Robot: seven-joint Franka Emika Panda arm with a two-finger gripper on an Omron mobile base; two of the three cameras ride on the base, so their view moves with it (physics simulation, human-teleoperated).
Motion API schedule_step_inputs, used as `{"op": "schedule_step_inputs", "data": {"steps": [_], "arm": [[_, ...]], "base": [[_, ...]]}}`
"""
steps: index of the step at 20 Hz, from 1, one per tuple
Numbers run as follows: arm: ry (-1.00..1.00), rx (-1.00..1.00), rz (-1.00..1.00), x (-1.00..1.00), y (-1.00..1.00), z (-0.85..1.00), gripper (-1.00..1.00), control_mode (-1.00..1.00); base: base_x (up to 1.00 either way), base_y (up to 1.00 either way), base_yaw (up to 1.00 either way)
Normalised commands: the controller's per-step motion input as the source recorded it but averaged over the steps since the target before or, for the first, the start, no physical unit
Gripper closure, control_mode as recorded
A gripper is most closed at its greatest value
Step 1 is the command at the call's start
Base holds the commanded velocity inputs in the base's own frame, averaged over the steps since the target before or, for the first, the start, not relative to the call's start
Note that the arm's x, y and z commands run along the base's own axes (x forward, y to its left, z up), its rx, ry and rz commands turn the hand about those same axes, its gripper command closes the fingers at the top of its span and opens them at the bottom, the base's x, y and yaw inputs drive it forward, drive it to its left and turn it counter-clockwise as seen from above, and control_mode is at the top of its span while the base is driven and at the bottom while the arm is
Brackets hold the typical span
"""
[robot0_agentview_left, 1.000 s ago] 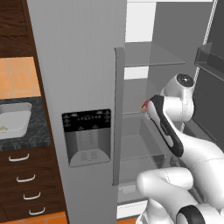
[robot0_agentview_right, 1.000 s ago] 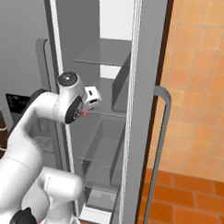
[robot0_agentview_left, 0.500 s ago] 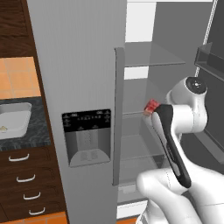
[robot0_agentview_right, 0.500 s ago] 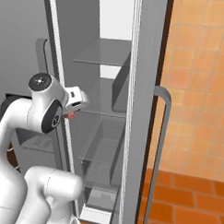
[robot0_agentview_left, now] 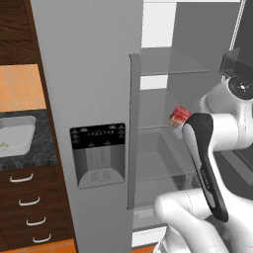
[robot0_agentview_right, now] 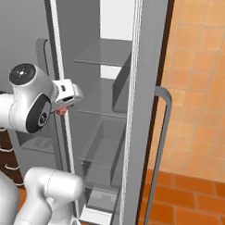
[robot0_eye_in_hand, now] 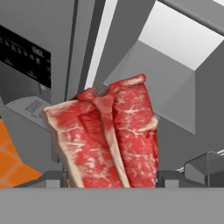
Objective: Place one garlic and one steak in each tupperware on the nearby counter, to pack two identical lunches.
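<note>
A steak point(robot0_eye_in_hand: 109, 140), a red slab with white fat streaks, stands upright between my gripper's point(robot0_eye_in_hand: 111, 180) fingertips point(robot0_eye_in_hand: 51, 178), which are shut on it. From the left base view the steak point(robot0_agentview_left: 179, 115) shows beside my forearm, in front of the open fridge's middle shelf. The right base view has the steak point(robot0_agentview_right: 62, 111) just under my hand point(robot0_agentview_right: 69, 91). One tupperware point(robot0_agentview_left: 15, 134), pale and rounded-square, rests on the black speckled counter point(robot0_agentview_left: 34, 159) at the far left, with a tiny yellowish thing point(robot0_agentview_left: 4, 145) inside it.
The fridge compartment stands open, with glass shelves point(robot0_agentview_left: 168, 66) and drawers. Its shut left door carries a dispenser panel point(robot0_agentview_left: 96, 155) and a long handle point(robot0_agentview_left: 132, 128). The open right door's handle point(robot0_agentview_right: 159, 149) hangs at my right. Dark drawers point(robot0_agentview_left: 27, 217) sit under the counter.
My hand has drawn back out of the fridge toward the base, still holding the steak, and the elbow has swung with it. The grip is unchanged.
</note>
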Motion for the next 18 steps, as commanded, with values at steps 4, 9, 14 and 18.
{"op": "schedule_step_inputs", "data": {"steps": [4,9,14,18], "arm": [[0.00,0.00,0.00,-0.31,0.02,0.29,1.00,-1.00],[0.00,0.00,0.00,-0.42,0.05,0.20,1.00,-1.00],[-0.01,0.00,0.00,0.00,0.00,0.01,1.00,-1.00],[0.00,0.00,0.00,0.00,0.00,0.00,1.00,-1.00]], "base": [[0.00,0.00,0.00],[0.00,0.00,0.00],[0.00,0.00,0.00],[0.00,0.00,0.00]]}}
